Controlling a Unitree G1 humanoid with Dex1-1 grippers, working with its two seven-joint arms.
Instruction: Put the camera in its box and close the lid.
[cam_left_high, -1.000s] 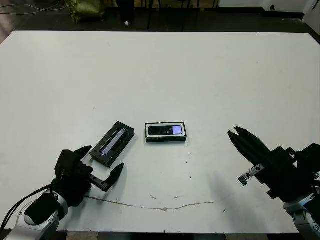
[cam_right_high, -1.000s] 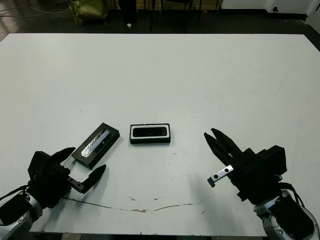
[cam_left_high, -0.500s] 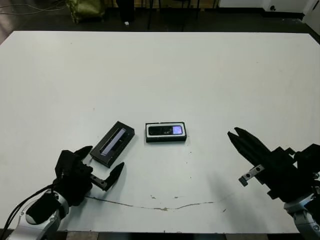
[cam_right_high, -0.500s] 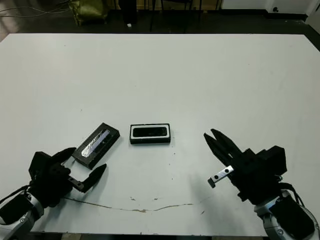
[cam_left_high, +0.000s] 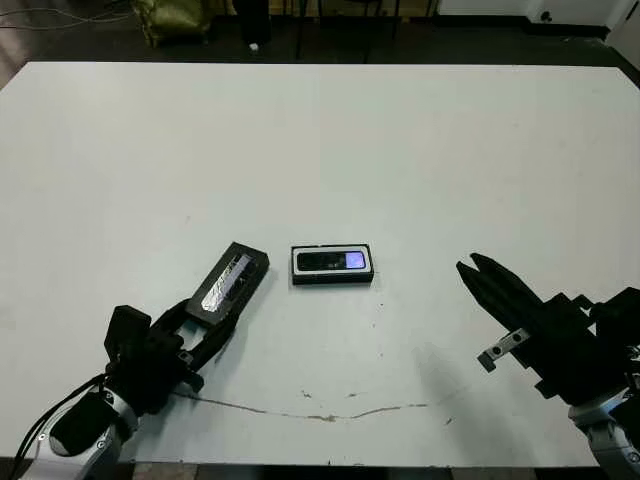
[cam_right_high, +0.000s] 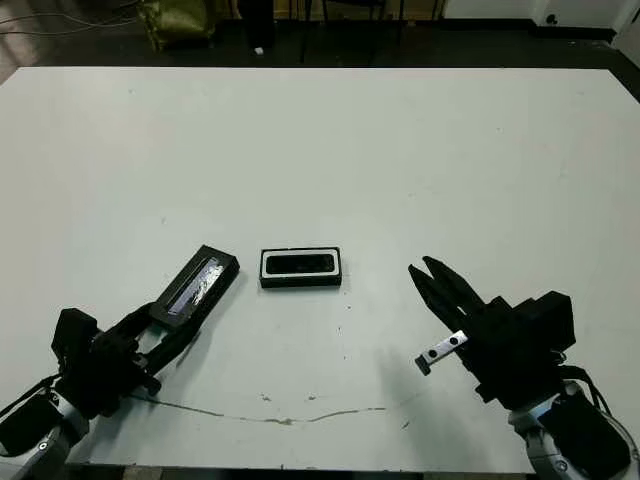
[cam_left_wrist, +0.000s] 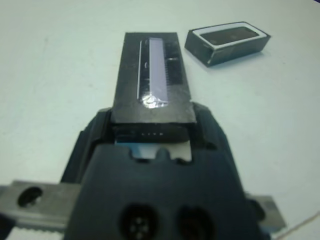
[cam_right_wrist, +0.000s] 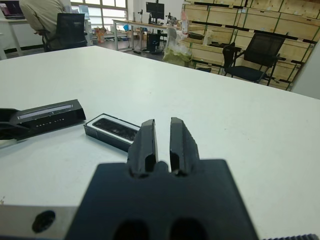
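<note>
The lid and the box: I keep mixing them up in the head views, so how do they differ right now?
The lid lies diagonally, its near end gripped by the left claw; the box sits square to the table edge, untouched. The lid shows a silvery strip on top; the box shows a white rim around the camera with its bluish patch. Both are black, rectangular and similar in footprint.
</note>
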